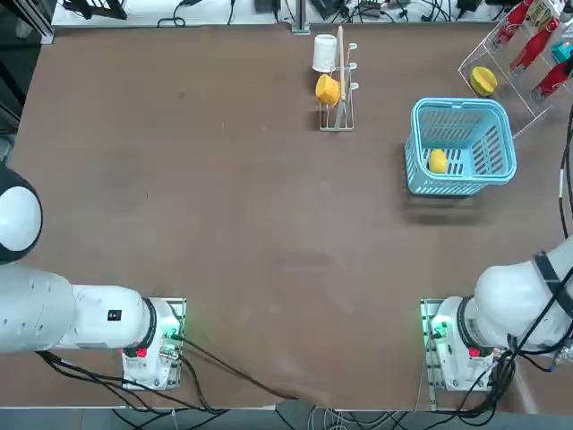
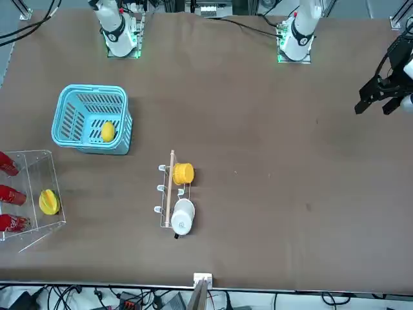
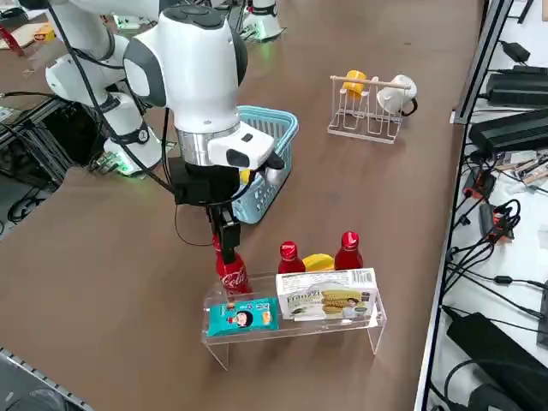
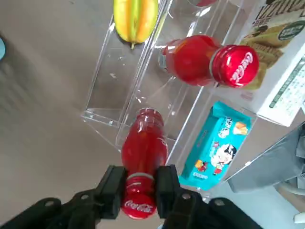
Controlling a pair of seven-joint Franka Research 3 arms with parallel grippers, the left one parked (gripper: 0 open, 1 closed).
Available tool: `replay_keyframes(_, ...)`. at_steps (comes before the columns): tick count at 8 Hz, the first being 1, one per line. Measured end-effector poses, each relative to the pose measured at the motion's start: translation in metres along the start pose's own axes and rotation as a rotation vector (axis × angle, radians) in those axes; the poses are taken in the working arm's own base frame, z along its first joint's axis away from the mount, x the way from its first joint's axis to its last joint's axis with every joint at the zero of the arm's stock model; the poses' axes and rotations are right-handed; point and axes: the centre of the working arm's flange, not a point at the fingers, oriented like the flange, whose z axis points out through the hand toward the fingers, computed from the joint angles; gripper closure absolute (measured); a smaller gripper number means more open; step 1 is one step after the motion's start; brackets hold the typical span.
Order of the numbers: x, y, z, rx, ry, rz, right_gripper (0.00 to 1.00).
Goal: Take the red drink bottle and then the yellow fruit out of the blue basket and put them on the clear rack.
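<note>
The right gripper [image 4: 138,192] hangs over one end of the clear rack [image 3: 291,330], its fingers [image 4: 113,190] clamped on the neck of the red bottle [image 4: 143,148], just under the cap. The bottle is tilted at the rack's end; whether its base rests on a step is hard to tell. Two more red bottles and a larger yellow fruit [image 3: 318,262] sit on the rack. The lemon [image 1: 437,160] lies in the blue basket [image 1: 460,111] on the desk [image 1: 224,224], near the rack.

Glossy red drink bottle [image 4: 143,151]; see-through clear rack [image 4: 125,81]
</note>
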Motion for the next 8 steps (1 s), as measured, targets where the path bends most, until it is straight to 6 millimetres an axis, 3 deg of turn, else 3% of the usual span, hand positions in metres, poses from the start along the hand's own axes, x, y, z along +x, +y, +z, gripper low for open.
replay_keyframes(2,0.001,0.003,-0.003,-0.01,0.012,0.005,0.26)
replay_keyframes(3,0.001,0.008,-0.014,-0.027,0.033,0.019,0.08)
replay_keyframes(4,0.001,0.013,-0.027,-0.046,0.051,0.029,0.0)
replay_keyframes(6,0.007,0.017,-0.054,-0.045,0.073,0.038,0.0)
replay_keyframes(8,0.022,0.007,-0.091,0.046,0.128,0.174,0.0)
